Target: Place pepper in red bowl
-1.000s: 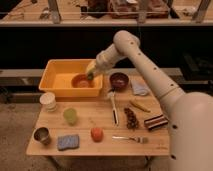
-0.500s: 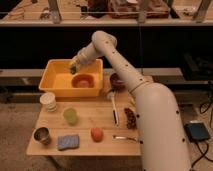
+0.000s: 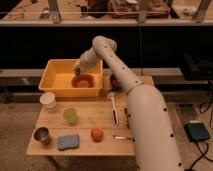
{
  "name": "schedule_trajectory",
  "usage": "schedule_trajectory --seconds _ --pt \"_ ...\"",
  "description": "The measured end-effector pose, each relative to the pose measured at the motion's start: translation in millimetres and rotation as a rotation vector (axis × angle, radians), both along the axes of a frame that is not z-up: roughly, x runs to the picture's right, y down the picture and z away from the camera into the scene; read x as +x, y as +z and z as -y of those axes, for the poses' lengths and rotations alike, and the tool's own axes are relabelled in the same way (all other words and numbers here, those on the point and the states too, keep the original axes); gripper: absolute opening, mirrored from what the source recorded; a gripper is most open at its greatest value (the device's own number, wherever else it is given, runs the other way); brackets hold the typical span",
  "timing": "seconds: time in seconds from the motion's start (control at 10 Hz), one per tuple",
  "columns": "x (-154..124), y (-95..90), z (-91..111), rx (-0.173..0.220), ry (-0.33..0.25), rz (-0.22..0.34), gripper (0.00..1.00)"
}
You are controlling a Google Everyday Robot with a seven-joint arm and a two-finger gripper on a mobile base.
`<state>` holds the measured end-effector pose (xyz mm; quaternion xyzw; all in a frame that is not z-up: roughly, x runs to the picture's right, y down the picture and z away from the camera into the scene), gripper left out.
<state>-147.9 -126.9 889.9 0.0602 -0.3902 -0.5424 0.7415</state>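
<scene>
- At the left edge of the table [image 3: 90, 117] I had only bystanders: a white cup [image 3: 48, 101], a metal cup [image 3: 42, 135], a blue sponge [image 3: 68, 142] and a pale green cup [image 3: 70, 116]. None of them belonged to this job.
- Farther back sat the yellow tub [image 3: 56, 70], and inside it, toward its right side, the red bowl [image 3: 83, 81] — my target.
- The gripper [image 3: 77, 69] hung just above the bowl's left rim, inside the tub, pointing down. A small dark sliver showed at its tip; I took that for the pepper [image 3: 77, 72], so I judged the claw closed on it, though the view was too coarse to be certain.
- I read the step as the final one: carrying was over and the release was due. The next move called for a slight shift right so the tip stood over the bowl's middle — then a low, gentle letting go, lest the pepper land in the tub instead.
- The arm [image 3: 117, 65] reached up from the base at the right, bent at a high elbow, and sloped down leftward to the tub.
- Right of the tub, half hidden by the arm, lay a dark bowl [image 3: 114, 81]; a white spoon [image 3: 113, 105] and an orange fruit [image 3: 96, 133] sat nearer me.
</scene>
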Motion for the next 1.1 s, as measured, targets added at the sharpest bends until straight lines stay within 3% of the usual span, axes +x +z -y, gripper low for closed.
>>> schedule_trajectory --seconds 0.1,0.5,0.7,1.1 --pt "-1.1 7.0 -1.7 -0.002 -0.011 -0.003 0.27" --pt "-9.9 23.4 -12.5 -0.011 -0.061 -0.018 0.67" --pt "-11.6 33.8 -20.6 -0.017 -0.075 -0.033 0.80" --pt "-9.7 41.1 -25.3 -0.026 -0.075 -0.047 0.80"
